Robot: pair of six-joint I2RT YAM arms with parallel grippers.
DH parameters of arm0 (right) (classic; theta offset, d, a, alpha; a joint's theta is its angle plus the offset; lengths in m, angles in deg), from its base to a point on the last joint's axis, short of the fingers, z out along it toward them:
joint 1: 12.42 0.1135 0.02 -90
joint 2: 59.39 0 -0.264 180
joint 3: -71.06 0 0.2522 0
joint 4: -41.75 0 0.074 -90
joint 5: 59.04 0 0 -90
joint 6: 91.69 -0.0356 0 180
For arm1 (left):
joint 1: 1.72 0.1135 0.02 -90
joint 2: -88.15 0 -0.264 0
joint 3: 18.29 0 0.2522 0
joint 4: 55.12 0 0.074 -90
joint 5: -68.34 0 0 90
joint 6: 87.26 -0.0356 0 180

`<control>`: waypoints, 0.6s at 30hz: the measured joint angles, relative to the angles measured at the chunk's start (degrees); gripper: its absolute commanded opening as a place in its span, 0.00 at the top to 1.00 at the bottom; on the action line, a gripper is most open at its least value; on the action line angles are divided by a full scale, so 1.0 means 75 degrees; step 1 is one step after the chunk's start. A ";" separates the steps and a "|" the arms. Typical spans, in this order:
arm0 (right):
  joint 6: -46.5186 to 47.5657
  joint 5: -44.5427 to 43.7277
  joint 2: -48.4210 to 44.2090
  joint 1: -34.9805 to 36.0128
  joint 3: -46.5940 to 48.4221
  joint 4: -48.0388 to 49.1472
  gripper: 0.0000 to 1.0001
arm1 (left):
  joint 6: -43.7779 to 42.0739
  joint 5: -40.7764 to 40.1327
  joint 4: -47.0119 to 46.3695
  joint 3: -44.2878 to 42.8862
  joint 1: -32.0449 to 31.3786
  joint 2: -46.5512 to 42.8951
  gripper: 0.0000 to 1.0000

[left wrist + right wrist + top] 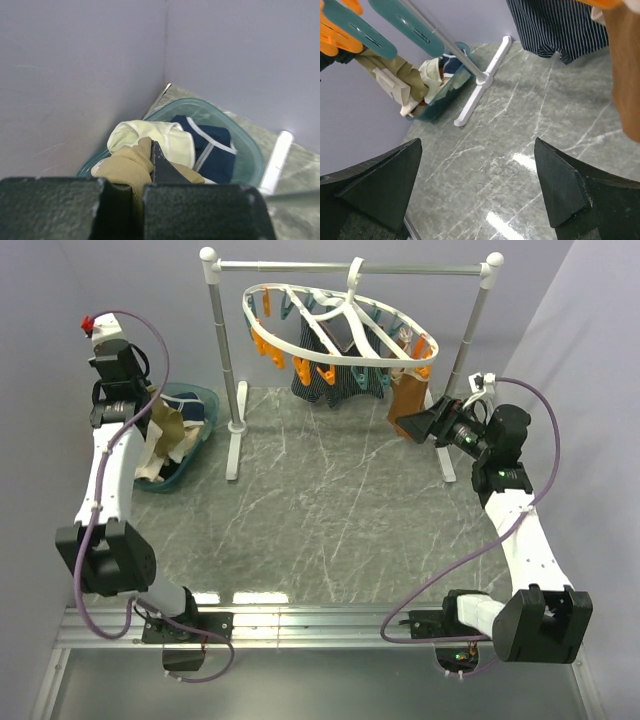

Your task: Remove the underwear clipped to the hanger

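Note:
The white oval hanger [340, 320] hangs by its hook from the rail stand, with orange and teal clothespins around its rim. Dark striped underwear [325, 382] and tan-brown underwear [403, 400] hang clipped to it; both show in the right wrist view, striped [560, 25] and brown [627, 65]. My right gripper [410, 426] is open and empty just below the brown piece, apart from it [480, 185]. My left gripper [157, 418] is over the teal basin, shut on a khaki-beige brief [122, 167]. A cream brief [165, 137] and a navy brief with white trim [215, 142] lie in the basin.
The teal plastic basin [205, 400] stands at the far left beside the wall corner. The silver-and-white rail stand [228, 360] spans the back, with white feet [480, 90] on the grey marble table [330, 500]. Teal clothespins [410, 20] and orange ones [340, 37] hang close above the right wrist.

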 measured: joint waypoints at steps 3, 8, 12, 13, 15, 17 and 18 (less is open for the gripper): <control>0.0090 -0.0312 -0.0239 0.0029 -0.0192 -0.0236 0.00 | 0.0117 0.0012 -0.0187 -0.0003 0.0251 0.0472 1.00; 0.0382 -0.1317 -0.0933 0.0050 -0.0507 -0.0804 0.00 | 0.0370 -0.0114 -0.0490 0.0629 0.0393 0.0761 0.46; 0.0711 -0.2518 -0.1352 0.0061 -0.0542 -0.1154 0.00 | 0.0761 -0.0122 -0.0729 0.1492 0.0388 0.0711 0.01; 0.0775 -0.2766 -0.1405 0.0061 -0.0560 -0.1189 0.00 | 0.0839 -0.0108 -0.0708 0.1652 0.0388 0.0685 0.01; 0.0970 -0.3442 -0.1440 0.0064 -0.0577 -0.1262 0.00 | 0.1037 0.0006 -0.0705 0.2049 0.0385 0.0507 0.01; 0.1148 -0.3940 -0.1291 0.0064 -0.0574 -0.1265 0.00 | 0.1145 0.0143 -0.0673 0.2352 0.0373 0.0239 0.01; 0.1268 -0.4176 -0.1128 0.0064 -0.0562 -0.1256 0.00 | 0.1224 0.0219 -0.0627 0.2524 0.0361 0.0015 0.01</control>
